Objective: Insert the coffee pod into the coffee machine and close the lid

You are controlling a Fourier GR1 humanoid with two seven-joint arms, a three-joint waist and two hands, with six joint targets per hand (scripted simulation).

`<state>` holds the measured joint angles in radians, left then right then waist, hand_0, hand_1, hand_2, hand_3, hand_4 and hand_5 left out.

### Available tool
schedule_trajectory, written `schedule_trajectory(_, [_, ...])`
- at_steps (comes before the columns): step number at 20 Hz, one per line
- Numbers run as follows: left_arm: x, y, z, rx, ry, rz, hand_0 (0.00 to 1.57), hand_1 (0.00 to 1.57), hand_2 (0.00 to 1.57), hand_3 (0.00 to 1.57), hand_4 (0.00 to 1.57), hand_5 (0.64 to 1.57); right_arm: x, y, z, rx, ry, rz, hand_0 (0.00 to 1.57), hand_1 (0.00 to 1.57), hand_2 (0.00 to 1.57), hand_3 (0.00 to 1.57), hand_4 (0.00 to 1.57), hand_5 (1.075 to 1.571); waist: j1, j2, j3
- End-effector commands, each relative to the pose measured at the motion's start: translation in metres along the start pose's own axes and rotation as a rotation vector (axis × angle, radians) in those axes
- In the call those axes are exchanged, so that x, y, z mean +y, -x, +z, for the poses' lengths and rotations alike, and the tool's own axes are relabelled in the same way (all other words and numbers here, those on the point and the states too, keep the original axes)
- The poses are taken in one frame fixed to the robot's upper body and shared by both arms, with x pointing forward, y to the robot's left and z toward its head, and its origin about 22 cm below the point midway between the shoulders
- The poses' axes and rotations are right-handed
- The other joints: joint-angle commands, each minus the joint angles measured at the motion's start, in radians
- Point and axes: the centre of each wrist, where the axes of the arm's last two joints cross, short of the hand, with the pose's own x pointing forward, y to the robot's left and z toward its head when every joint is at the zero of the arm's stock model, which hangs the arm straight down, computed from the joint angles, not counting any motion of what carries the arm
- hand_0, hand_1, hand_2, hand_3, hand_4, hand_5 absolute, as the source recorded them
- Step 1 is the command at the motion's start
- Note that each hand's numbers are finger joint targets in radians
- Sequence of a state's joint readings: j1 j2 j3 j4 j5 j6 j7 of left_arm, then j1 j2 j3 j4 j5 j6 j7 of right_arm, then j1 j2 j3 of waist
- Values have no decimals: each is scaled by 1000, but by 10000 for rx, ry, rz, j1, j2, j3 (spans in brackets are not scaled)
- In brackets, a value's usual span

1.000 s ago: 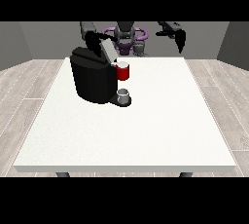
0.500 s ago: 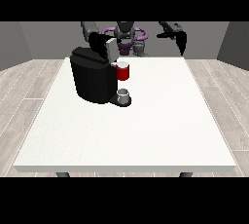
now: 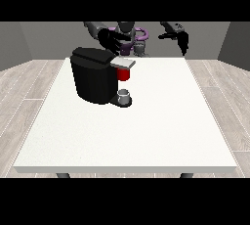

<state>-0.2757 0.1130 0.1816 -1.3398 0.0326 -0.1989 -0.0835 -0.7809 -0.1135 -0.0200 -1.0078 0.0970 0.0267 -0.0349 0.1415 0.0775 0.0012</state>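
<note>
The hand at the view's left (image 3: 108,40) hangs just above and behind the top of the black coffee machine (image 3: 93,77), its dark fingers pointing down toward the machine's lid (image 3: 122,63), which lies nearly flat and juts forward as a pale grey flap. That placement suits the lid-closing part of the task: the hand sits over the hinge side, where a downward press would seat the lid, and it appears to hold nothing, with fingers spread rather than clenched, though they blur into the robot's body behind them. Below and in front of this hand, under the lid, a red thing at the machine (image 3: 124,74) shows, and lower again a small grey cup (image 3: 125,95) stands on the machine's base; whether that grey thing is the coffee pod cannot be told, and no pod shows plainly on the white table (image 3: 146,131) or in either hand. The hand at the view's right (image 3: 182,39) is raised well apart from the machine, over the far table edge, fingers drooping and released, likely kept clear of the work. The robot's torso is partly screened by the machine and arms, and the inside of the pod chamber is hidden.
</note>
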Motion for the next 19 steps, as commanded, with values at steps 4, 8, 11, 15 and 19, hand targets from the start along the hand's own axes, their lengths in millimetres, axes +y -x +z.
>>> schedule_trajectory(4, [12,-6,3,-92,98,73,0,0,0,0,154,1571,-4,4,-2,-417,-194,377,0,0,0,0,116,1571,81,38,-12])
schedule_trajectory(8, [-11,9,5,-171,-1,-32,0,0,0,0,121,1571,29,-14,-7,-781,-746,-116,0,0,0,0,30,1571,-296,-409,-13])
schedule_trajectory(11, [-12,12,9,-188,-28,-223,0,0,0,0,202,1571,56,5,11,-1029,-1160,-793,0,0,0,0,178,1571,-402,-699,-12])
schedule_trajectory(15, [-19,39,31,593,-240,327,0,0,0,0,205,1571,62,31,43,-284,-1467,-2173,0,0,0,0,269,1571,-867,-1769,-11])
schedule_trajectory(19, [-13,53,48,923,-949,326,0,0,0,0,192,1571,70,73,94,352,-809,-2854,0,0,0,0,157,1571,-1481,-2091,-10])
